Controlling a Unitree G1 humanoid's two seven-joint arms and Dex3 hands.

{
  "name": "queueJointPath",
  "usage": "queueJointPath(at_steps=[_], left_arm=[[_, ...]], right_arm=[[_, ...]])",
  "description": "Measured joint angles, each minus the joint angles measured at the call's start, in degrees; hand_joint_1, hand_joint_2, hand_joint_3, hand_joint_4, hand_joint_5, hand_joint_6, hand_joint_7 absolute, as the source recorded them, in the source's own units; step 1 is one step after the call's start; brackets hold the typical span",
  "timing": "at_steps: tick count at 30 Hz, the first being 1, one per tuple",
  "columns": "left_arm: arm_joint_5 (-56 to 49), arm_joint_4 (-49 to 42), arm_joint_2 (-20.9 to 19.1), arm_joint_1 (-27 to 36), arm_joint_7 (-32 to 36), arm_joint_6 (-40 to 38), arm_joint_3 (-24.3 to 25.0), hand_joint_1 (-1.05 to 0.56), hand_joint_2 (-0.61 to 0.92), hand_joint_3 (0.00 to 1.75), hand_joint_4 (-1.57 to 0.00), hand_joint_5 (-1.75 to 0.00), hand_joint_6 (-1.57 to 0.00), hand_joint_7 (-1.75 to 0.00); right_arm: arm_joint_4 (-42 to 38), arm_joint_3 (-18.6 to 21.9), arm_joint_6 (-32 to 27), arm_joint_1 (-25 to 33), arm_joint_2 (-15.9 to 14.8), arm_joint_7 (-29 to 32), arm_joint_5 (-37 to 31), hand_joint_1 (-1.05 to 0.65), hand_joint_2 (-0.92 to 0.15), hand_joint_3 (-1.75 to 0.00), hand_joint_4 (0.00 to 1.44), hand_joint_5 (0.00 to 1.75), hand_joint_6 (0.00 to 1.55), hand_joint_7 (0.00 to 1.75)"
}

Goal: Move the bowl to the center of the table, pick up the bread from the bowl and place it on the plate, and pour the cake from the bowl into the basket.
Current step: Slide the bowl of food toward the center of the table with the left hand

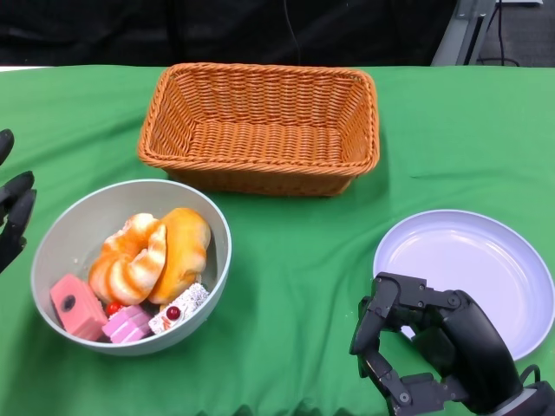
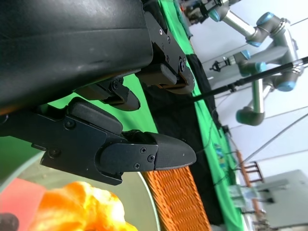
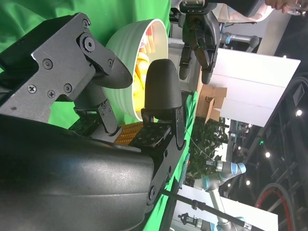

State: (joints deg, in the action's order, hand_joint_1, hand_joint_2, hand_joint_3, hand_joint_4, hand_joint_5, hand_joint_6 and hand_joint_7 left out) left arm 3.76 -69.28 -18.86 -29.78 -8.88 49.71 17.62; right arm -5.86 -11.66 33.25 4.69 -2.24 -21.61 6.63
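A grey-green bowl (image 1: 61,238) sits at the table's left front, holding two orange breads (image 1: 152,251) and several small pink and white cake pieces (image 1: 126,321). My left hand (image 1: 13,217) hovers just left of the bowl with fingers apart, holding nothing. My right hand (image 1: 434,351) hovers at the lower right, fingers curled loosely and empty, its back overlapping the near edge of the lavender plate (image 1: 473,260). The wicker basket (image 1: 260,130) stands empty at the back centre. In the right wrist view the bowl (image 3: 127,53) and the left hand (image 3: 197,38) show beyond my fingers (image 3: 163,86).
Green cloth (image 1: 295,260) covers the table, with open cloth between bowl and plate. In the left wrist view the bread (image 2: 82,207) and basket (image 2: 175,197) lie beyond my fingers (image 2: 144,156). Other robot arms (image 2: 260,29) stand past the table's far edge.
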Motion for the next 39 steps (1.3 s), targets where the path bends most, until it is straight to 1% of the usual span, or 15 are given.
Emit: queueJointPath(at_steps=[3,6,11,18,28,31,37,39], left_arm=[[-1.7,-0.3,-0.6,0.0,2.5,-0.6,-0.9,-0.68,0.92,0.44,-0.62,0.0,-0.49,0.0],[-1.8,-0.7,-0.5,0.0,2.8,-2.8,-1.3,-0.67,0.92,0.47,-0.54,0.0,-0.45,0.0],[-1.8,-0.9,0.0,0.0,3.1,-6.1,-1.7,-0.64,0.92,0.47,-0.54,-0.01,-0.45,-0.01],[-1.7,-0.7,2.7,0.0,3.6,-9.4,-2.4,-0.69,0.92,0.47,-0.51,0.0,-0.44,-0.01],[-2.4,1.3,5.0,1.5,5.9,-10.3,-4.4,-0.69,0.92,0.53,-0.46,0.0,-0.41,0.0],[-2.7,2.1,5.3,1.7,6.6,-10.2,-4.9,-0.69,0.92,0.57,-0.42,0.0,-0.37,0.0],[-3.9,5.8,5.9,3.5,7.7,-10.4,-6.9,-0.71,0.92,0.6,-0.35,0.0,-0.31,0.0],[-3.8,7.1,6.2,4.2,7.6,-10.6,-7.1,-0.7,0.92,0.59,-0.36,-0.01,-0.31,-0.01]], right_arm=[[0.0,0.1,0.0,0.0,0.0,0.0,0.0,0.0,-0.41,-1.27,0.83,1.67,0.73,1.39],[0.0,0.1,0.0,0.0,0.0,0.0,0.0,0.0,-0.4,-1.27,0.83,1.68,0.73,1.39],[0.0,0.2,0.0,0.0,0.0,0.0,0.0,0.0,-0.4,-1.27,0.83,1.67,0.73,1.39],[0.0,0.2,0.0,0.0,0.0,0.0,0.0,0.0,-0.4,-1.27,0.83,1.66,0.73,1.39],[0.0,0.3,0.0,0.0,0.0,0.0,0.0,0.02,-0.39,-1.3,0.83,1.67,0.73,1.4],[0.1,0.3,0.0,0.0,0.0,0.0,-0.1,0.02,-0.39,-1.3,0.84,1.67,0.73,1.4],[0.1,0.4,0.0,0.0,0.0,0.1,-0.1,0.02,-0.39,-1.3,0.83,1.67,0.73,1.39],[0.1,0.4,0.0,0.0,0.0,0.1,-0.1,0.02,-0.4,-1.29,0.83,1.67,0.73,1.39]])
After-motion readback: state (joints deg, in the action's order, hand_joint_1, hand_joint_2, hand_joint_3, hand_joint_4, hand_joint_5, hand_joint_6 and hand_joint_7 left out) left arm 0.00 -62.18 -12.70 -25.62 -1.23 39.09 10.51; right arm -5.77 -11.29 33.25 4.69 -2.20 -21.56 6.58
